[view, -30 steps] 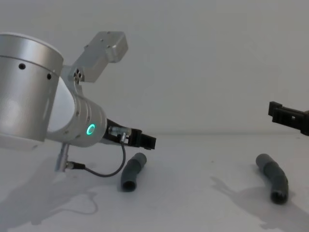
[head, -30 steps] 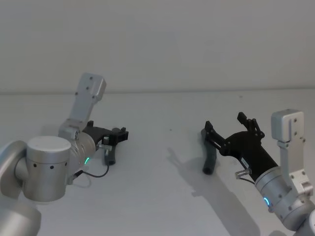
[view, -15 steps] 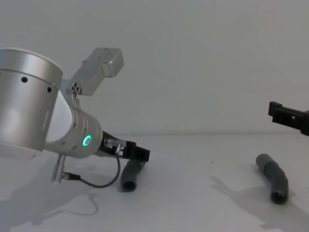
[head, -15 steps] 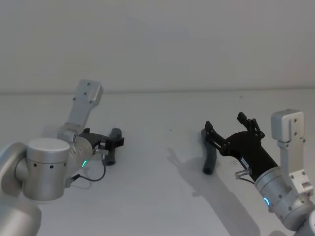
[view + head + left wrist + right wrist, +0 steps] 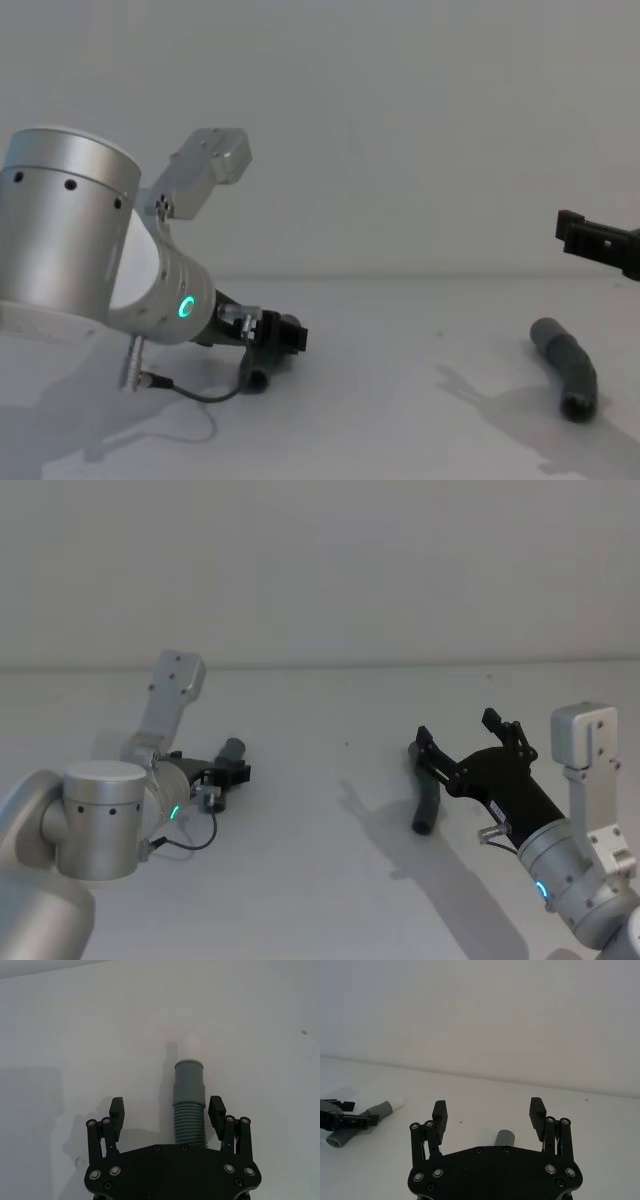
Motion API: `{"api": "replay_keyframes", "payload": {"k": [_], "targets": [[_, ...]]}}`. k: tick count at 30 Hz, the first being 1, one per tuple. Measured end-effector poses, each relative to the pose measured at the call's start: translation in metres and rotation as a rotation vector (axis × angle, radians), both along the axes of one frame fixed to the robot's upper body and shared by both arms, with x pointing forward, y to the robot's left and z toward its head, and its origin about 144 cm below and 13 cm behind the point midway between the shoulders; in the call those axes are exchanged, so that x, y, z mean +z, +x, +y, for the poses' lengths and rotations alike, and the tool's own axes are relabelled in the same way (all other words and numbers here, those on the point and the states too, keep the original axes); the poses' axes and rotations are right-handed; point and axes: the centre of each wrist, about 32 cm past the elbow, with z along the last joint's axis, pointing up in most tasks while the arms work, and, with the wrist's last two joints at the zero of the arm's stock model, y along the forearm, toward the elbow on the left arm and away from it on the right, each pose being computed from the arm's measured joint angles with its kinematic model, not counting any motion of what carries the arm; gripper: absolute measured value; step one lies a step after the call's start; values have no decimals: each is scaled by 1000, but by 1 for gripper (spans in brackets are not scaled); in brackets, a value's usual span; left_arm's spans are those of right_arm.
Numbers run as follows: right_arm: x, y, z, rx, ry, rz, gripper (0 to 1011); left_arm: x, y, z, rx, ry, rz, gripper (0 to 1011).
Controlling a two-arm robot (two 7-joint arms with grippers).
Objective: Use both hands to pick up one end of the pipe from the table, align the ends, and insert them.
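Left gripper (image 5: 167,1110) wide, straddling ribbed pipe piece (image 5: 189,1110) off-centre: centre first, then squeeze. Right gripper (image 5: 458,732) wide, hovering over right piece (image 5: 426,805).

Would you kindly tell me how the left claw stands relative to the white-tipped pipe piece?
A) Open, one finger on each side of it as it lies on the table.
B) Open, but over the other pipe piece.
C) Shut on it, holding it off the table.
A: the left wrist view shows the left claw open, its fingers flanking the white-tipped pipe piece, which lies on the table.
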Motion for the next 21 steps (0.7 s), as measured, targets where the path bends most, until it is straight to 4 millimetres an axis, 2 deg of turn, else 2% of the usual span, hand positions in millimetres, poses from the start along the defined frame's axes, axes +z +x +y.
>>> {"api": "replay_keyframes", "payload": {"k": [21], "targets": [[0, 0, 0, 0, 0, 0, 1000, -4, 16, -12, -50, 18, 10, 1001]]}}
